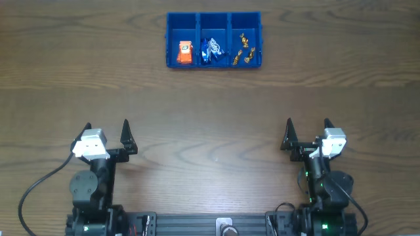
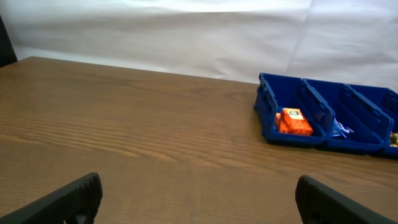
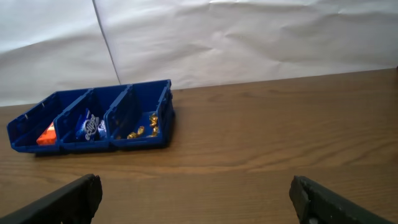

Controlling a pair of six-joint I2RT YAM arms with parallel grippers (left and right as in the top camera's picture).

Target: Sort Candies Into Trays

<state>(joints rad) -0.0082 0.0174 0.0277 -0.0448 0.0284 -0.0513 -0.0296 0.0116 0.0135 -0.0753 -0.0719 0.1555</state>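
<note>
A blue tray [image 1: 214,18] with three compartments sits at the far middle of the wooden table. Its left compartment holds an orange candy pack [image 1: 186,53], the middle one blue-wrapped candies [image 1: 210,50], the right one several small gold candies [image 1: 243,51]. The tray [image 2: 311,93] and orange pack [image 2: 293,121] also show in the left wrist view, and the tray [image 3: 146,90] with its gold candies [image 3: 142,130] in the right wrist view. My left gripper [image 1: 107,136] stands open near the table's front left. My right gripper [image 1: 308,134] stands open at the front right. Both are far from the tray, with nothing between their fingers.
White sheeting [image 3: 249,43] hangs behind the table's far edge. A black cable [image 1: 39,187] loops beside the left arm's base. Bare wooden tabletop [image 1: 210,111] lies between the grippers and the tray.
</note>
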